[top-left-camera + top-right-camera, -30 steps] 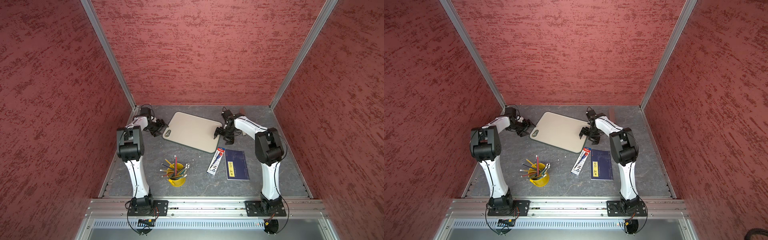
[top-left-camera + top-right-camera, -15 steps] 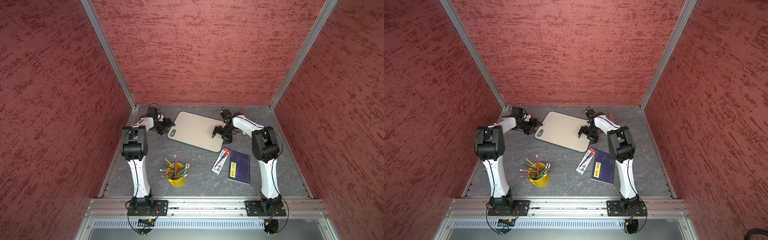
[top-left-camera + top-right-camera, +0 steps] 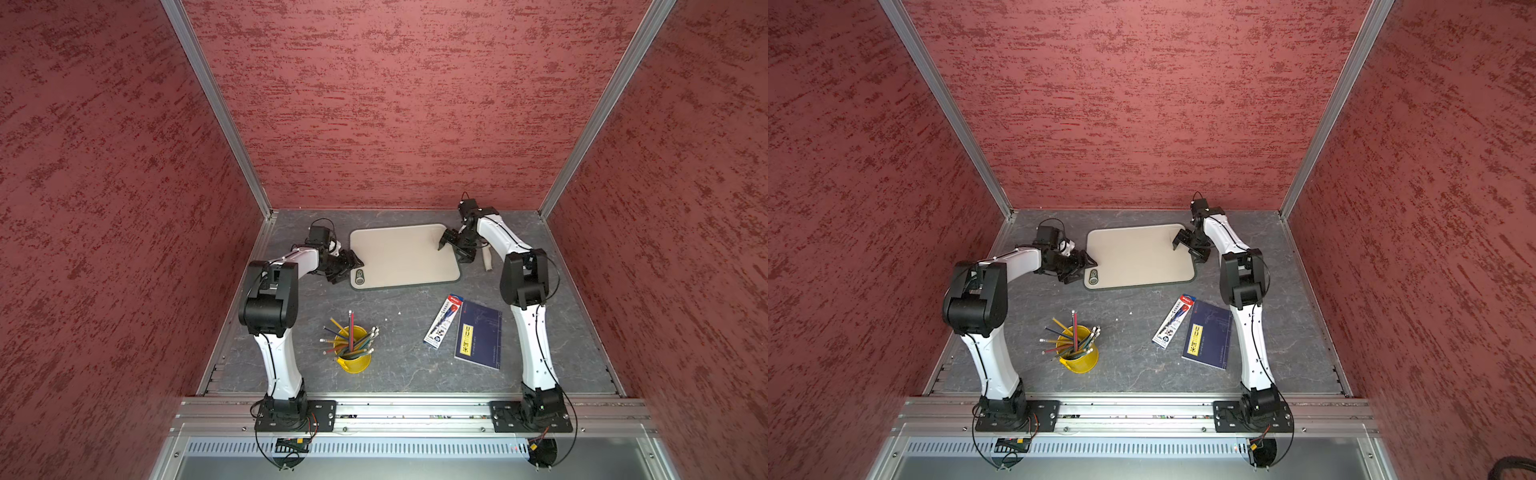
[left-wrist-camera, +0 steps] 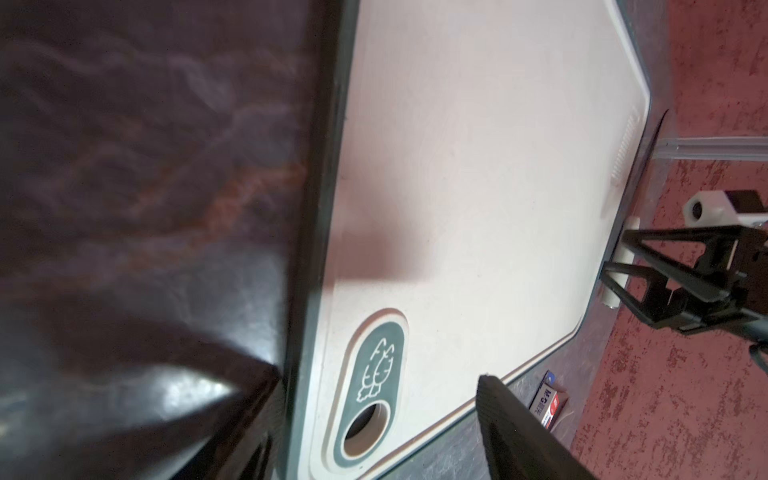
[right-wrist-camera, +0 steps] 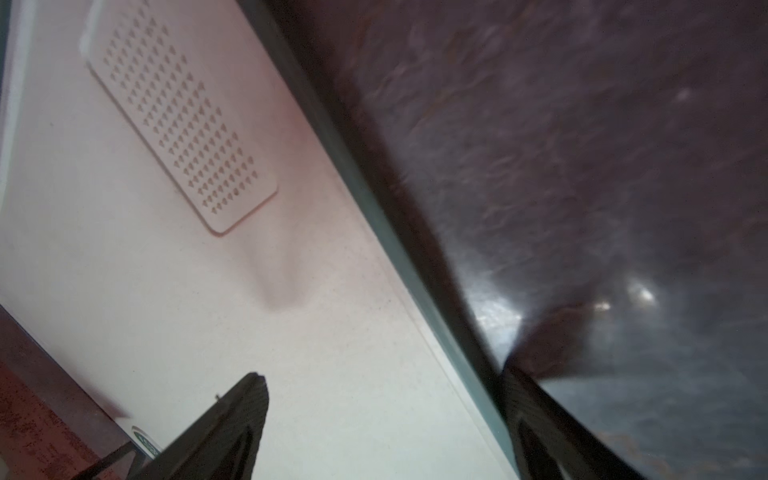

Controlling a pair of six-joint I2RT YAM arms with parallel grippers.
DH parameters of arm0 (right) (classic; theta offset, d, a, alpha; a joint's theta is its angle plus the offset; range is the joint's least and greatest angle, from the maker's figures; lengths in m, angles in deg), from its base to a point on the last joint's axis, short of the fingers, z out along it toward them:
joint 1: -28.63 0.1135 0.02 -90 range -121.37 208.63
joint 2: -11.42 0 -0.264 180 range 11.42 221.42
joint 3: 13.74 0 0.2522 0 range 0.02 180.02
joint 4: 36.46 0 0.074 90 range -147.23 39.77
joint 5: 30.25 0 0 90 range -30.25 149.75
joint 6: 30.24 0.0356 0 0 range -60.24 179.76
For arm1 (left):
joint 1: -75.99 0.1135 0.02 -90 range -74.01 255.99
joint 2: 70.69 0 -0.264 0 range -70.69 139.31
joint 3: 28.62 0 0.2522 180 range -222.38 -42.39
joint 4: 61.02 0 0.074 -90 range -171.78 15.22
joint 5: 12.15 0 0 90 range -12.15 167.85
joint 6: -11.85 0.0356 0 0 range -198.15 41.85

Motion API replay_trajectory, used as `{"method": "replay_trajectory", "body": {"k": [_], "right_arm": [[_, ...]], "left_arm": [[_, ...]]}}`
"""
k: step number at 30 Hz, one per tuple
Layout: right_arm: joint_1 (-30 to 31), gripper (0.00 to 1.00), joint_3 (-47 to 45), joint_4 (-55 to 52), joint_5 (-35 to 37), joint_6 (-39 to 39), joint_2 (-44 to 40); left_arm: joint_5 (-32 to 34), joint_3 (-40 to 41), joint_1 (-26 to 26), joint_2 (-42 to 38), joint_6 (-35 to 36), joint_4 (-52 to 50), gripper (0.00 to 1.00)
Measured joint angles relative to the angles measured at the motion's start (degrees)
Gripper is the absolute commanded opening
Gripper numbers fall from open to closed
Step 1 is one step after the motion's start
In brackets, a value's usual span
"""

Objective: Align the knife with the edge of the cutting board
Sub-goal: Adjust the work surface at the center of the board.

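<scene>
Knife [image 3: 488,262] lies on the bench [image 3: 399,374] just beside the right short edge of the cutting board [image 3: 399,257] — white handle shows, blade mostly hidden under the right arm. Right pincer [image 3: 453,249] is wide, astride that edge, holding nothing. Left pincer [image 3: 348,270] straddles the hole corner — open, gripping nothing. Lining-up step looks unfinished; next calls for turning the board parallel to the knife.

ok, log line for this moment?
left fingers: open, at cutting board hole corner | right fingers: open, straddling opposite short edge | knife: lying just outside that edge
</scene>
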Motion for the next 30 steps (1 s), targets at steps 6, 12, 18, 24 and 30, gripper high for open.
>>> {"method": "replay_trajectory", "body": {"k": [6, 12, 18, 24, 30], "right_arm": [[0.0, 0.91, -22.88, 11.58, 0.24, -1.14, -12.87], [0.39, 0.9, -38.49, 16.13, -0.11, -0.76, -22.51], [0.55, 0.89, -46.82, 21.2, -0.15, 1.88, -27.74], [1.22, 0.89, -48.5, 21.64, 0.61, 2.99, -28.85], [3.89, 0.89, -45.0, 18.56, 4.09, 3.39, -26.69]], "left_arm": [[-0.26, 5.29, -1.31, -3.87, -1.03, 0.24, 0.77], [-0.48, 5.49, -1.49, -4.13, -1.53, 0.09, 0.77], [-0.5, 3.1, -1.68, -2.73, -1.57, -2.43, 0.77], [-0.46, 4.17, -1.79, -3.3, -1.53, -1.31, 0.77], [0.92, 5.86, -1.62, -4.61, -1.53, 0.07, 0.78]]}}
